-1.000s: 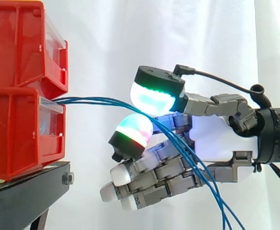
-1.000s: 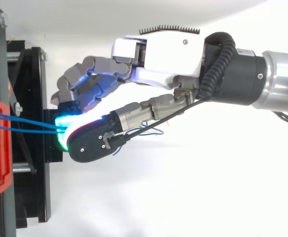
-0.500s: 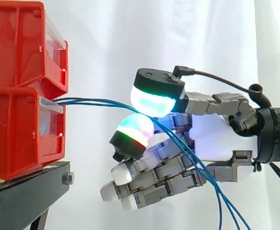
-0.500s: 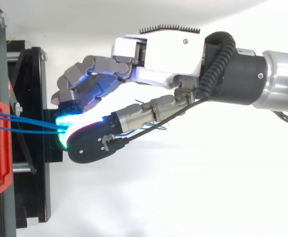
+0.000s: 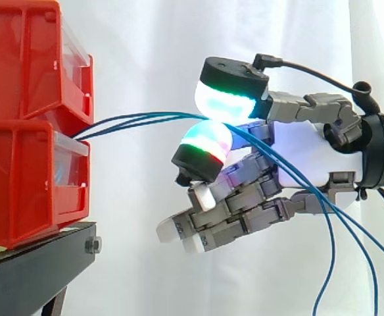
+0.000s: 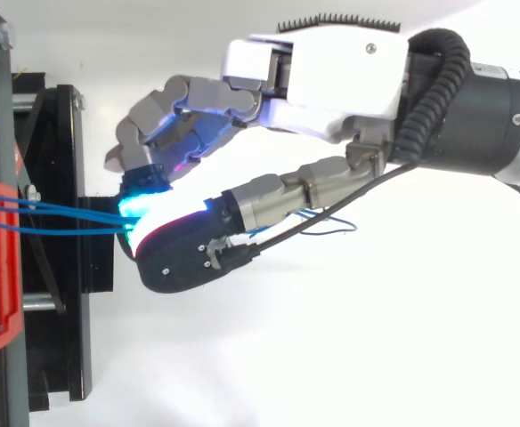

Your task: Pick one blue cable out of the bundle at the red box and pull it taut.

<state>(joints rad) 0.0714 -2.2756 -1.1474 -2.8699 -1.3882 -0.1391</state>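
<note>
1. white curtain [image 5: 146, 52] across the whole back of the side view, and everything plays out in front of it.
2. red bins [image 5: 21, 184] next, stacked one on the other at the left of the side view. in the top view they show as a red strip on the left edge.
3. the black stand [image 5: 34, 263] sits under the bins, its front corner jutting out below the lower one.
4. the arm [image 6: 483, 116] comes in from the right, dark wrist section level, pointing the hand straight at the bins.
5. the hand [image 6: 331, 80] is near the bins but clear of them, palm side-on, thumb on top in the side view. its lower fingers are loosely curled under with nothing in them.
6. the blue cables [image 5: 139, 120] come out at the seam between the two bins and climb gently to the right in a close, fairly straight run to the hand. past the hand they slope down in front of the palm and hang loose toward the lower right corner.
7. and here's the grip: the thumb's pad [image 5: 226, 102], glowing cyan and green, sits right over a finger's pad [image 5: 205, 141], glowing green and red. the cables pass between the two, pinched there, though how many strands are caught cannot be told. from above, the strands cross the stand and vanish into the cyan glow at the pads.
</note>
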